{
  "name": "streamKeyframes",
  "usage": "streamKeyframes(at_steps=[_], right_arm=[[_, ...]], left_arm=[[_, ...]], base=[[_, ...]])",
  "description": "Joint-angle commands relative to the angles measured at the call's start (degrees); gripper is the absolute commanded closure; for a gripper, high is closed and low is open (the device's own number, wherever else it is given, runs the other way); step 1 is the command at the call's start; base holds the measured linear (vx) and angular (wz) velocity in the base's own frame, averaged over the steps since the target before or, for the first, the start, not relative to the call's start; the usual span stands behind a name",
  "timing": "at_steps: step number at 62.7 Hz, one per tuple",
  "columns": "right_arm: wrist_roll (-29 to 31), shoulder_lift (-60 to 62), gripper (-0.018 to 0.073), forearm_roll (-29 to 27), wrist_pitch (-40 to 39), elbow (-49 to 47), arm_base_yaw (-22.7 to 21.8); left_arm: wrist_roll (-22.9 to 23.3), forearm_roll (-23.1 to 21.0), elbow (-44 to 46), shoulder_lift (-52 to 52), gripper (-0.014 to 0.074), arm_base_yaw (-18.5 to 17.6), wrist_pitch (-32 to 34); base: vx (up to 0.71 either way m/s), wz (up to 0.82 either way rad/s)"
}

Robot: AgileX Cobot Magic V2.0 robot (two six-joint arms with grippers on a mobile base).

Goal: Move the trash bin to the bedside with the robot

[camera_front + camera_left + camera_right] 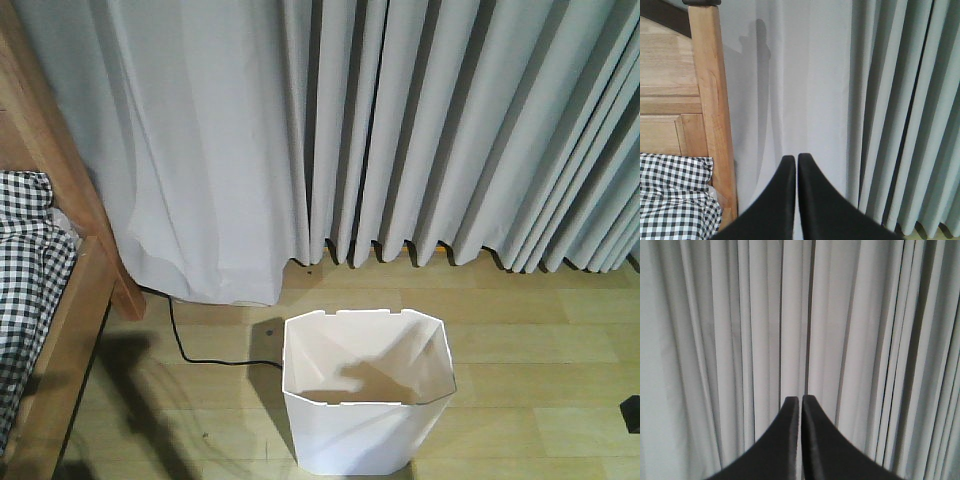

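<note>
Standing free on the floor, trash bin sits apart from the bed. Both grippers, left gripper and right gripper, are clenched on nothing. Risk: a high push tips the thin bin, or it snags the black cable.

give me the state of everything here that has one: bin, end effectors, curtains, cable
trash bin: upright on the floor, open top, nothing seen inside
left end effector: shut, empty
right end effector: shut, empty
curtains: drawn closed, reaching the floor
cable: loose on the floor

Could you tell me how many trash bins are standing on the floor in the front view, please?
1. The trash bin stands on the wooden floor before the curtains, apart from the bed at the left. Others may lie outside the frame.
</note>
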State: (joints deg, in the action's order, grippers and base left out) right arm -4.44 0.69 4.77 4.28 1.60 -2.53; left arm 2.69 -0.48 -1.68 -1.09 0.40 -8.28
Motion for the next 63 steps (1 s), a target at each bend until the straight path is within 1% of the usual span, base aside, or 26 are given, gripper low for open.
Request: streamKeyframes(at_steps=[1, 63], right_arm=[[-0.4, 0.7, 0.057, 0.9, -4.8, 1.1, -0.1], [-0.4, 0.7, 0.057, 0.9, -4.8, 1.1, -0.1]], left_arm=[[0.5, -0.5, -1.6, -0.5, 0.0602, -0.2, 4.1], [0.5, -0.5, -1.6, -0.5, 0.0602, -0.2, 4.1]], base=[[0.0, 0.0], [0.0, 0.0]])
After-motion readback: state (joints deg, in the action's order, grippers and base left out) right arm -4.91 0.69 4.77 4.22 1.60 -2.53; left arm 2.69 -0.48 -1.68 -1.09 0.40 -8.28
